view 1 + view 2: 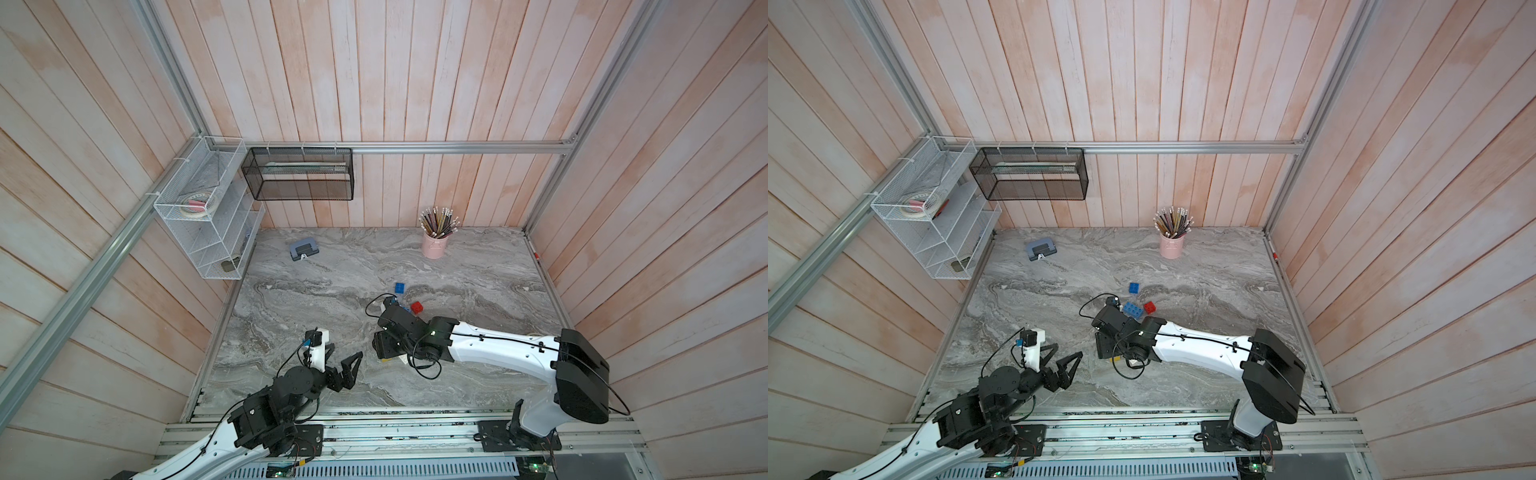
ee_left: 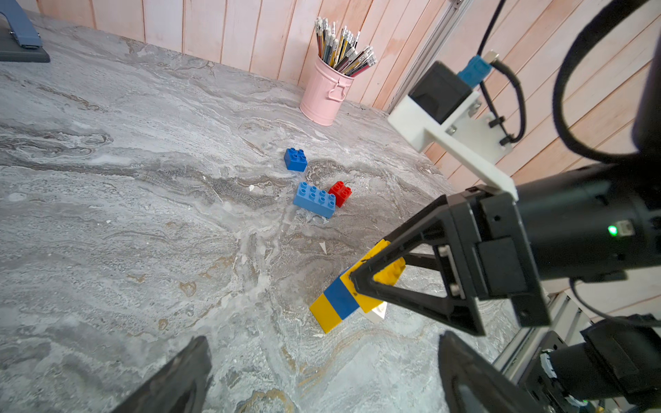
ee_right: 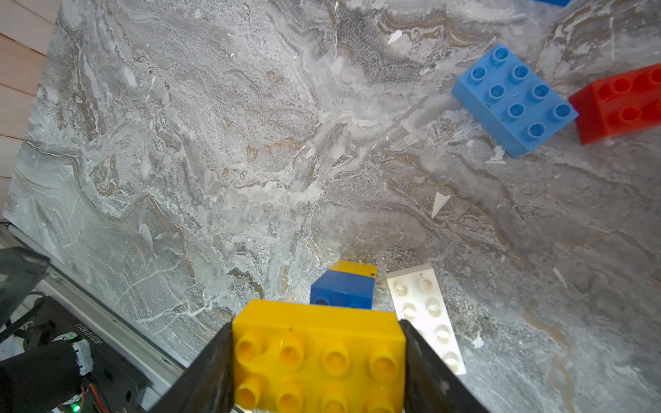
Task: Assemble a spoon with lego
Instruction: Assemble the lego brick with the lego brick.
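Observation:
The spoon (image 2: 339,298) is a joined strip of yellow, blue and yellow lego low over the marble table. My right gripper (image 3: 316,329) is shut on its oblong yellow brick (image 3: 318,354), with a finger against each short end. A white brick (image 3: 425,314) lies studs up right beside the strip. Farther back lie a light-blue oblong brick (image 1: 1132,309), a red brick (image 1: 417,307) touching it, and a blue square brick (image 1: 400,287) standing apart. My left gripper (image 1: 343,355) hangs open and empty to the left of the strip.
A pink cup of pencils (image 1: 434,243) stands at the back wall. A blue-grey hole punch (image 1: 302,249) lies at the back left. Wire baskets (image 1: 203,216) hang on the left wall. A metal rail (image 1: 395,419) runs along the table's front edge.

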Motion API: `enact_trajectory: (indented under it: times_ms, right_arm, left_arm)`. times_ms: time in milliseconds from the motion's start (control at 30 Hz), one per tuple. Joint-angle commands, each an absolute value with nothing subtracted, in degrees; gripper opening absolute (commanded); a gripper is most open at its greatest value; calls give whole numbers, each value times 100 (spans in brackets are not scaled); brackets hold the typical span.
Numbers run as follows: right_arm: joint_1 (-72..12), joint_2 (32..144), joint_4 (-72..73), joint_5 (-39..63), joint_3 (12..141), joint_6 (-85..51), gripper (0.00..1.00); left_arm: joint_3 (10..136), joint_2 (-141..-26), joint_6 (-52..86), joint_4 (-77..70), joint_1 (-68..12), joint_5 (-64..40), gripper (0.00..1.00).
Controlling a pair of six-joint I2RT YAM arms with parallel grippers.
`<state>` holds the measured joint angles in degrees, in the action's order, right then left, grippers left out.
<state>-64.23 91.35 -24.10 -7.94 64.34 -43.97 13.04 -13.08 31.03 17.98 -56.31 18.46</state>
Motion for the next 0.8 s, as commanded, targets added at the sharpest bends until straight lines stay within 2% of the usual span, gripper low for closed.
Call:
enact_trajectory:
  times_ms: [0, 767]
  right_arm:
    - [-6463, 9199, -2459, -980, 6460, -4528, 50]
    - [-6652, 9618, -2826, -1574, 6596, -4517, 49]
  left_arm:
    - [1227, -1246, 3015, 1710, -5647, 1819, 100]
    - [1188, -1233, 3010, 1688, -5649, 1793, 100]
